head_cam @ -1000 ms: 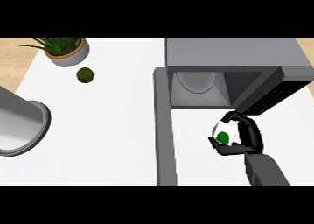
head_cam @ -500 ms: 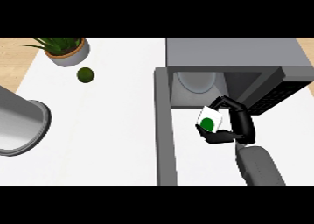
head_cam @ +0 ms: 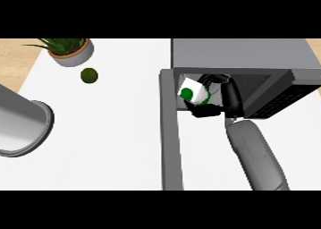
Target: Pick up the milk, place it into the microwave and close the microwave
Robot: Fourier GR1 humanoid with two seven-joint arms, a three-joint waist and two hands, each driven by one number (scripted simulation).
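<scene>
The right hand (head_cam: 219, 96) is clasping the milk (head_cam: 194, 92), its green round label unreadable, at the open microwave (head_cam: 255, 58) mouth.

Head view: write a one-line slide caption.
Right hand holds the milk at the open microwave.

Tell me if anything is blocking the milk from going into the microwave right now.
Nothing visible does. The microwave door is swung open, and the right hand, curled round the milk, already holds it at the mouth of the cavity, with no other object in the opening.
</scene>
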